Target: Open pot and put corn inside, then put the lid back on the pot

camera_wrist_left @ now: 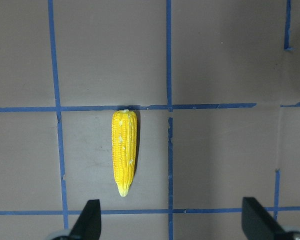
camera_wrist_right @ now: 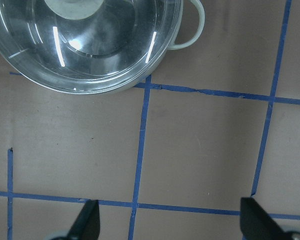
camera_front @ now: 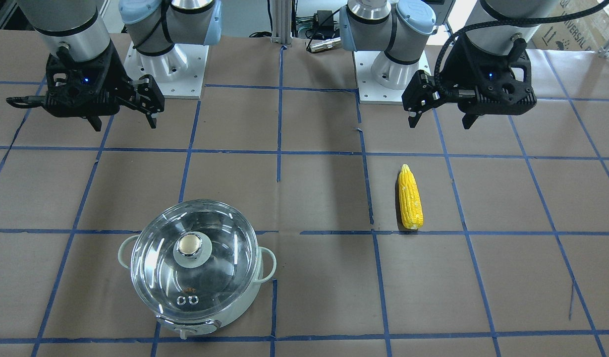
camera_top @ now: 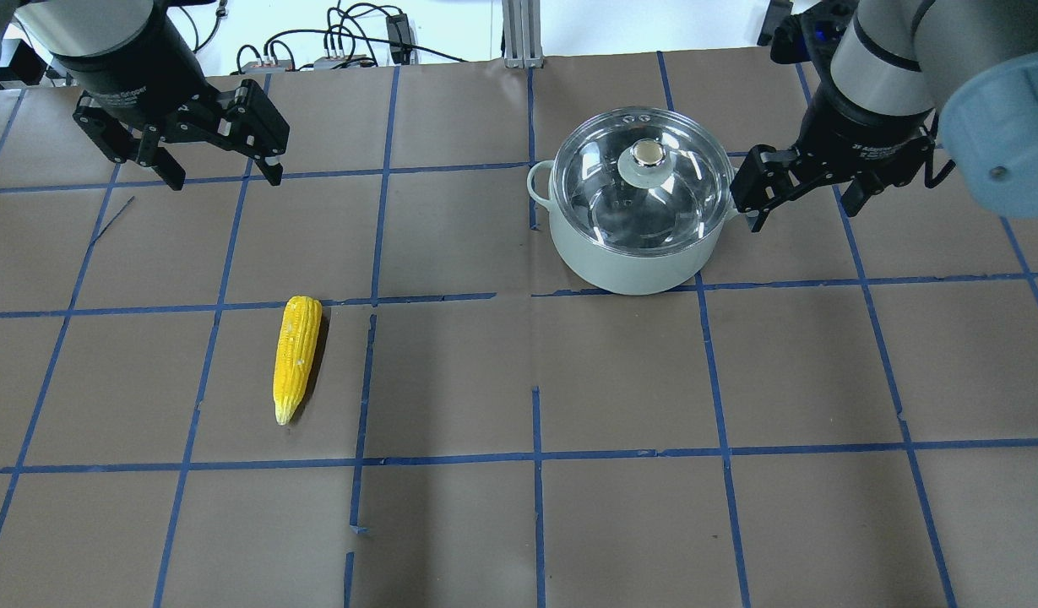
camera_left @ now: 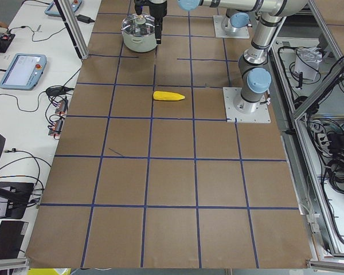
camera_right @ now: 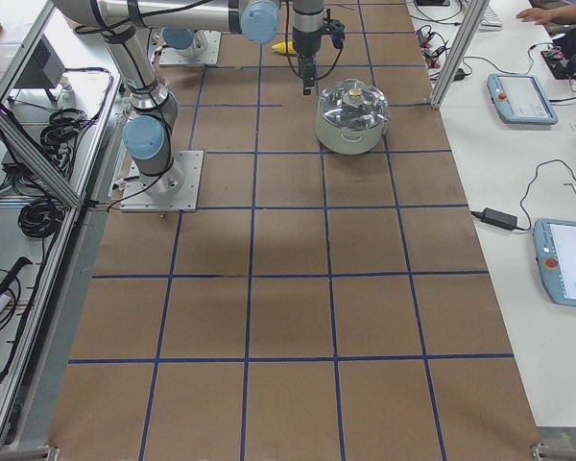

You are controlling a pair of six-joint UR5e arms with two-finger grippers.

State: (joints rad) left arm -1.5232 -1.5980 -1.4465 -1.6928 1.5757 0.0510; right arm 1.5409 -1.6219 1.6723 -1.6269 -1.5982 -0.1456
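Overhead exterior: tapered yellow corn (camera_top: 296, 359)

The table (camera_top: 620, 380) is covered in dull brown, crossed by a grid of blue tape lines. The corn (camera_top: 296, 358) is coloured bright yellow and ribbed with kernel rows. The pot (camera_top: 628, 270) is finished in pale mint-white, and its lid (camera_top: 654, 207) is made of clear glass. The left tool (camera_top: 225, 179) and right tool (camera_top: 801, 215) are coloured black.

robotics lab: tape-gridded table (camera_left: 172, 183), teach pendants (camera_right: 521, 96), loose cables (camera_left: 337, 166).
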